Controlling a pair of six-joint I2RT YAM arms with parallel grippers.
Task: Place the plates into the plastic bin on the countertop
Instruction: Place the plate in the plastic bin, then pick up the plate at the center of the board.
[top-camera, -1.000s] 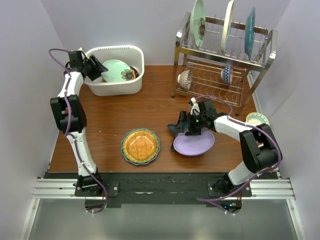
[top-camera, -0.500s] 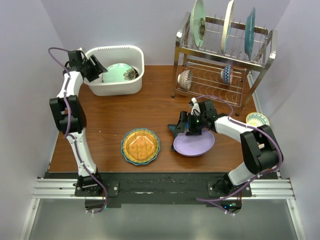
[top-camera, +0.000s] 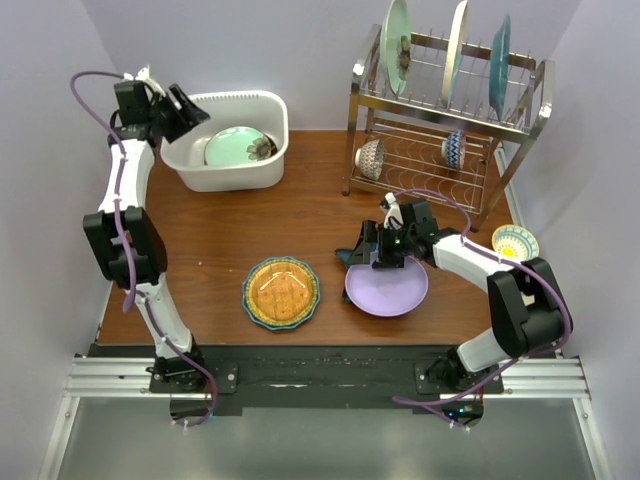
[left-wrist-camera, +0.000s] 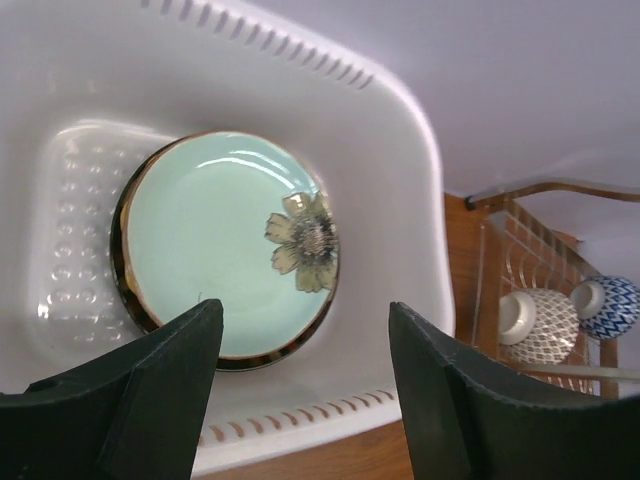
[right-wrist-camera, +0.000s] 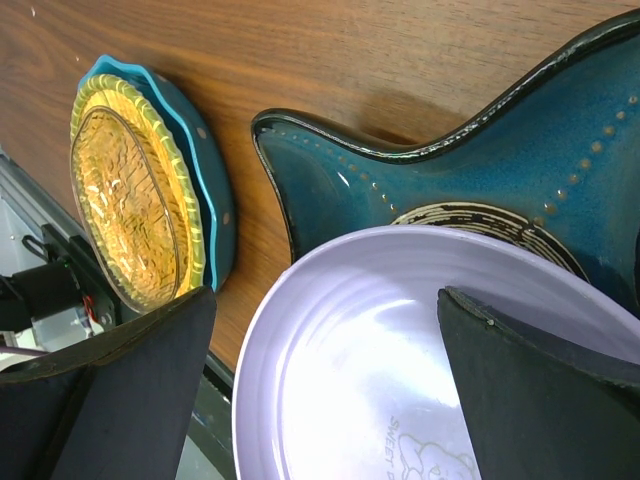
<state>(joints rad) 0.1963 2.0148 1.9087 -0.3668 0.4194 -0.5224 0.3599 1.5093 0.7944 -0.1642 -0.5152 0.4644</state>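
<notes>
A mint plate (top-camera: 235, 146) with a flower print lies flat in the white plastic bin (top-camera: 215, 178) at the back left of the countertop (top-camera: 250, 220). My left gripper (top-camera: 187, 113) hangs open and empty over the bin's left rim. In the left wrist view the mint plate (left-wrist-camera: 215, 240) shows beyond the spread fingers (left-wrist-camera: 150, 400). An amber plate (top-camera: 281, 292) with a blue-green rim sits front centre. A lavender plate (top-camera: 388, 288) rests partly on a blue star-shaped plate (top-camera: 348, 257). My right gripper (top-camera: 385, 252) is open just above the lavender plate (right-wrist-camera: 400, 390), with the star plate (right-wrist-camera: 480, 160) behind.
A steel wire dish rack (top-camera: 450, 150) stands at the back right, with three plates upright on top and two patterned bowls (top-camera: 372, 158) below. A small dotted bowl (top-camera: 515, 241) sits by the right edge. Grey walls close in both sides.
My left gripper has pulled back left and up out of the bin, opening wider. The mint plate has settled flat inside. The right gripper stays over the lavender plate.
</notes>
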